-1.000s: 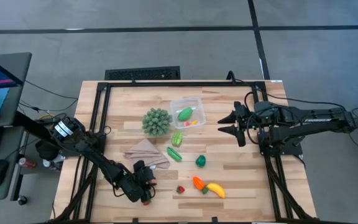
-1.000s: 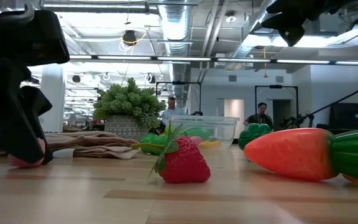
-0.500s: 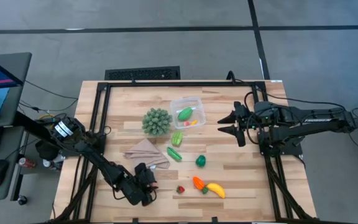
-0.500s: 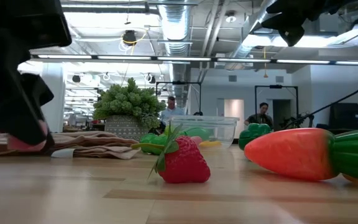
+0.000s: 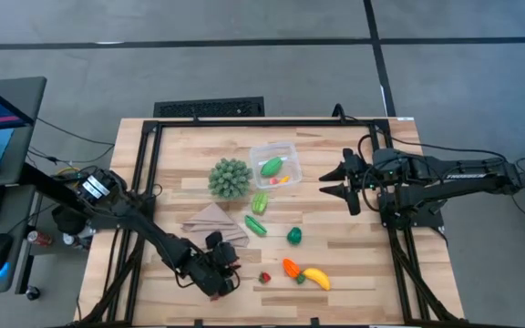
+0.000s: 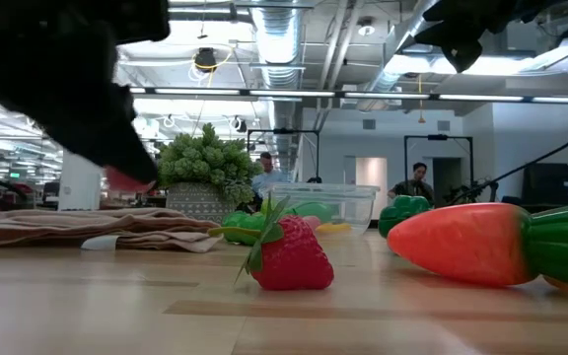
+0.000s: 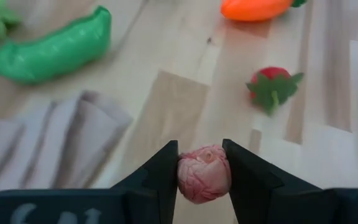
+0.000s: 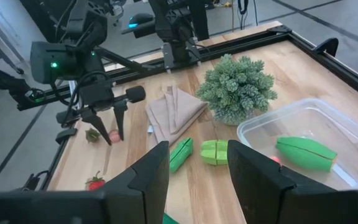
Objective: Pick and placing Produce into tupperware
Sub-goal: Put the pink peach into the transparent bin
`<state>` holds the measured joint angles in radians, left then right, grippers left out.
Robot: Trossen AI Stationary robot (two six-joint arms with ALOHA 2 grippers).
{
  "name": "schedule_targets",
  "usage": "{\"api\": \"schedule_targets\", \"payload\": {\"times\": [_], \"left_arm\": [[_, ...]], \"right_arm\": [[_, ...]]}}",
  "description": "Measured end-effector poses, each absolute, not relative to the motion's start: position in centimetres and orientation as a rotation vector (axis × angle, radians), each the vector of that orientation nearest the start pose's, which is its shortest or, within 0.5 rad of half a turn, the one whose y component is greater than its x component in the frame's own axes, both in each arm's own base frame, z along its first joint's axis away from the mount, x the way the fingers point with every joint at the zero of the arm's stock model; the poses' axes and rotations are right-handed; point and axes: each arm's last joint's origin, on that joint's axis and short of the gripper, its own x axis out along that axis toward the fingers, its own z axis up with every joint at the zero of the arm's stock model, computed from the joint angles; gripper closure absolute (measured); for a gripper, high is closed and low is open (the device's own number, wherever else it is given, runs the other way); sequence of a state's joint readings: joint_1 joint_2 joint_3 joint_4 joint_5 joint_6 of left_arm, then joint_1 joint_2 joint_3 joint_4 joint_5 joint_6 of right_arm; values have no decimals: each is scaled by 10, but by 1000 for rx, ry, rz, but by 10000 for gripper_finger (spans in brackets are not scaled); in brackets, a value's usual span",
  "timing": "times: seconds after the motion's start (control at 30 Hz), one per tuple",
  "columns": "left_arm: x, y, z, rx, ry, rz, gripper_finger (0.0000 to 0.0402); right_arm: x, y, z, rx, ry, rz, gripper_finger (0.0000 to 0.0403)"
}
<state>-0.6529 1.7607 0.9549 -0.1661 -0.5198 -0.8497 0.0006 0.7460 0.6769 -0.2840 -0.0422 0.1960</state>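
My left gripper [image 5: 224, 273] is near the table's front edge, left of the middle, shut on a small round pink toy piece [image 7: 204, 174]. A red strawberry [image 5: 264, 277], an orange carrot [image 5: 291, 268] and a yellow banana [image 5: 316, 278] lie on the table to its right. Two green pods [image 5: 255, 225] [image 5: 260, 202] and a green pepper [image 5: 293, 236] lie farther back. The clear tupperware [image 5: 273, 164] stands at the back with a green piece in it. My right gripper [image 5: 335, 179] hovers open to the right of the tupperware, holding nothing. My left gripper pinches the pink piece by its two opposite sides [image 7: 183, 177] between its two fingers, near their free ends. The fingers slant down toward the table. In the low view the piece [image 6: 126, 180] hangs clear of the table.
A potted green plant [image 5: 230, 178] stands left of the tupperware. A tan folded cloth [image 5: 215, 225] lies just behind my left gripper. Bare wood shows at the table's front right and far right. People stand in the room beyond the table.
My left gripper has risen from the table and gone toward the table's right edge, toward the strawberry, staying shut. The pink piece, which rested on the wood a second ago, is now lifted clear.
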Motion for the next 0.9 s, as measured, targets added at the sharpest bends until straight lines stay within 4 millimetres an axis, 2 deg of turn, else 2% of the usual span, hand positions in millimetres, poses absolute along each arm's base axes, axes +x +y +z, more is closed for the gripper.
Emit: {"api": "schedule_targets", "payload": {"times": [0.37,0.9], "left_arm": [[296,-168,170,-83,862,285,294],[339,-115,204,149,858,301,294]], "right_arm": [[165,1,292,164,356,20,249],[165,2,292,156,357,25,249]]}}
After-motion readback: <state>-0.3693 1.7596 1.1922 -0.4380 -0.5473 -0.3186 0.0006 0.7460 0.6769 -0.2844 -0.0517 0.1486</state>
